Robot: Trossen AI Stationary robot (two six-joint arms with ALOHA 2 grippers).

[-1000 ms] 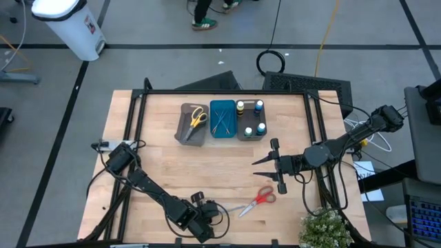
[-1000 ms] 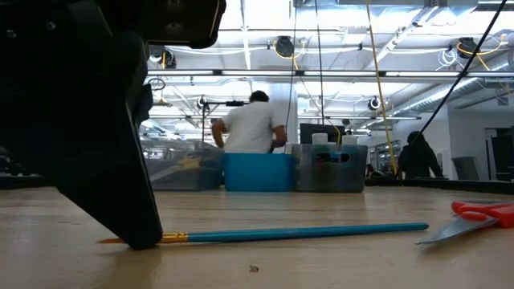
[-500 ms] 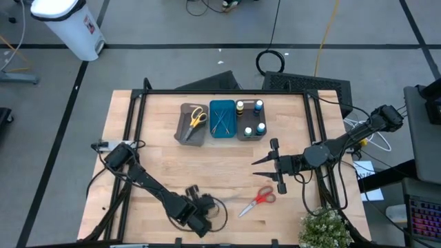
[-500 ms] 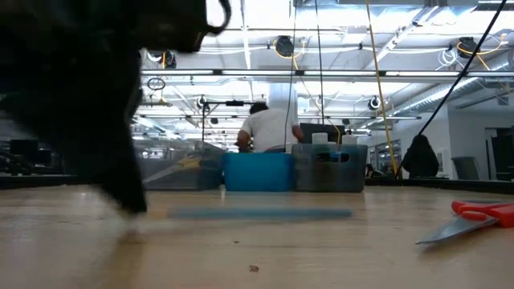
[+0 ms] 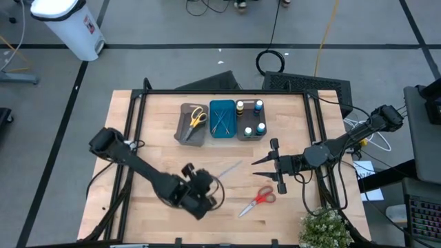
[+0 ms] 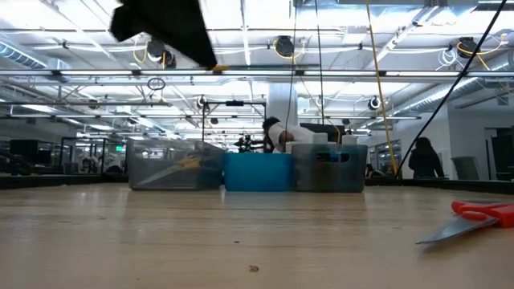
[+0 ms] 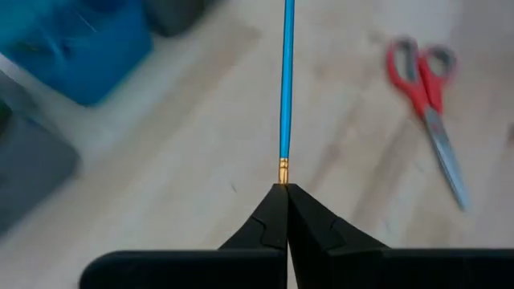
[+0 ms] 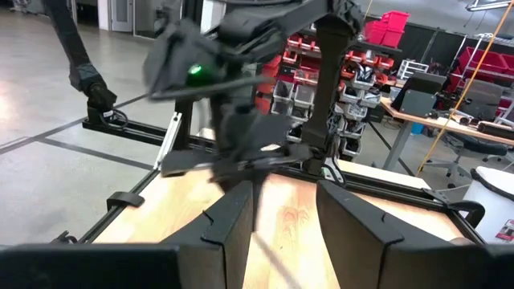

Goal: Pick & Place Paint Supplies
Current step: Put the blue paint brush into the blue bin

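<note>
Left tool (image 7: 284, 193) pinching blue brush (image 7: 285, 88) above table (image 5: 158, 155)

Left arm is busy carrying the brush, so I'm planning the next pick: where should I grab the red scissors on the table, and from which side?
The red scissors lie flat and closed, alone on bare wood, handles toward the right gripper. I'd probably come straight down with that open gripper and pinch across the narrow neck just below the red loops. The blades look thin and low. The left gripper holds the blue brush.
</note>
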